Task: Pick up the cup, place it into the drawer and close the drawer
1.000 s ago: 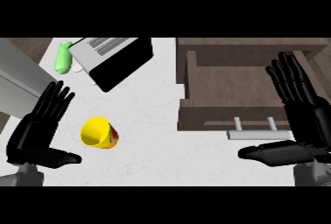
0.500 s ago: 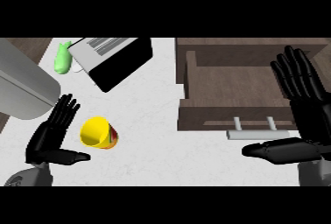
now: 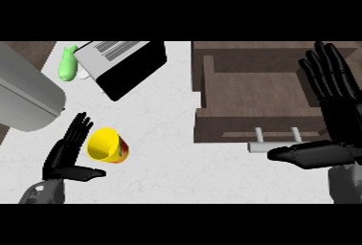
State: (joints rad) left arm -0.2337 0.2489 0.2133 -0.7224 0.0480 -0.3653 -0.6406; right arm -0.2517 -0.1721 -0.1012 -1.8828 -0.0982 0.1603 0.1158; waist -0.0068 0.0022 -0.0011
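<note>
A yellow cup [image 3: 106,145] stands upright on the white worktop [image 3: 170,119], well left of the open drawer [image 3: 262,103]. The left robot hand [image 3: 65,155] is open, fingers straight, just left of the cup. The right robot hand [image 3: 332,119] is open over the drawer's right side.

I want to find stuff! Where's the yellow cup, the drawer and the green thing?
cup [image 3: 104,143], head view, on its yellow inside wall.
drawer [image 3: 258,91], head view, on its bare brown floor.
green thing [image 3: 67,64], head view, on its middle.
</note>
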